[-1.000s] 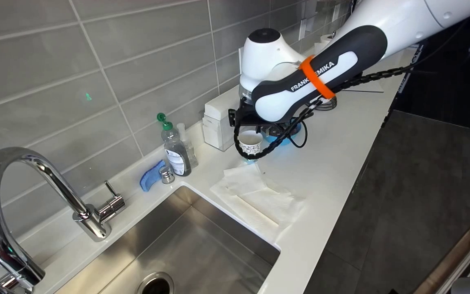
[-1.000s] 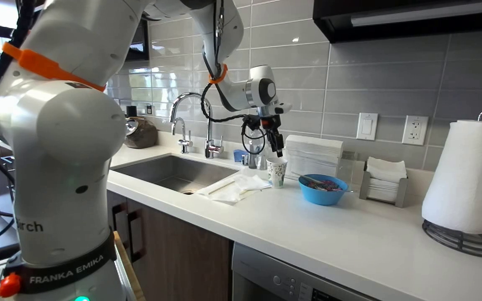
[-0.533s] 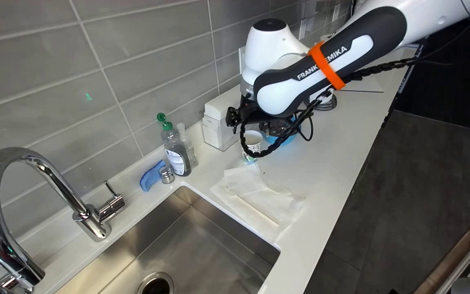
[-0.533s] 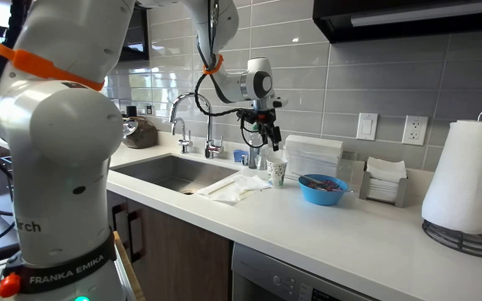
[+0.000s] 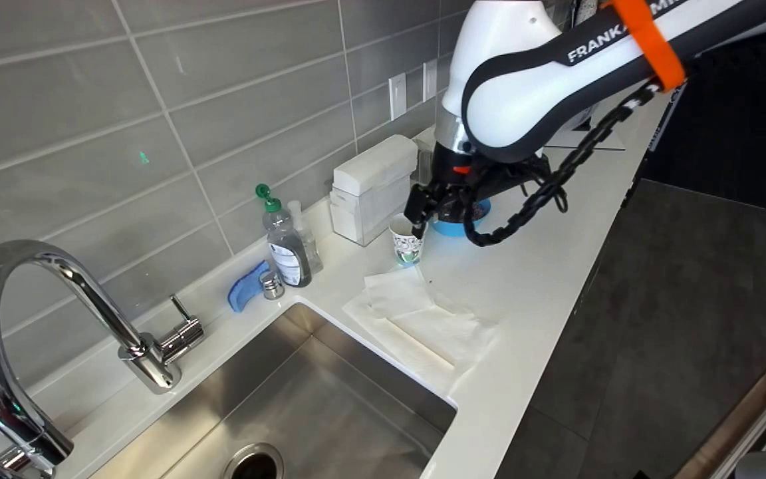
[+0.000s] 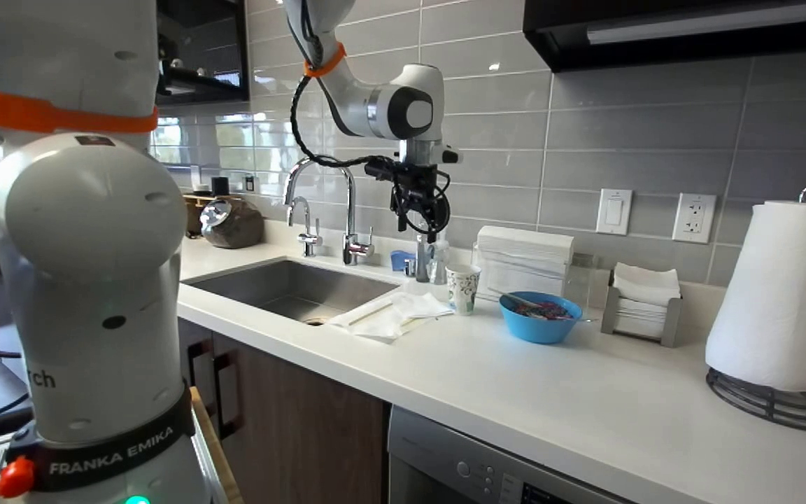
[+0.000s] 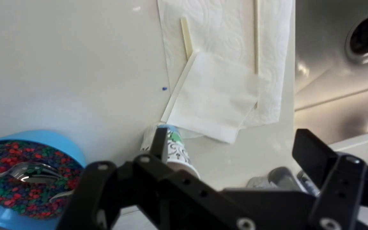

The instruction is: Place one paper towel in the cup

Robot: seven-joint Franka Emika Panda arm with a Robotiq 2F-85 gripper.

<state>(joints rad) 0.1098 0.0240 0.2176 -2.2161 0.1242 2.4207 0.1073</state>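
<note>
The paper towel [image 7: 214, 95] is a folded white sheet lying flat on larger white sheets beside the sink; it shows in both exterior views [image 5: 397, 291] [image 6: 417, 306]. The cup [image 6: 462, 288] is white with printed leaves and stands upright at the towel's far end [image 5: 407, 247]. In the wrist view the cup [image 7: 178, 152] is partly behind one finger; I cannot see what is inside. My gripper [image 7: 233, 145] is wide open and empty. It hangs above the counter, higher than the cup and apart from it [image 6: 418, 227]. In an exterior view the gripper [image 5: 419, 216] overlaps the cup's rim.
A blue bowl [image 6: 541, 329] with coloured bits and spoons stands beside the cup. A white boxy towel container [image 5: 373, 189] and a soap bottle [image 5: 286, 249] stand along the wall. The sink [image 5: 330, 399], napkin holder [image 6: 641, 308] and white roll [image 6: 777, 301] are further off.
My gripper has risen from close above the cup, moved away from the wall and turned about its vertical axis. The cup and the paper towel have not moved.
</note>
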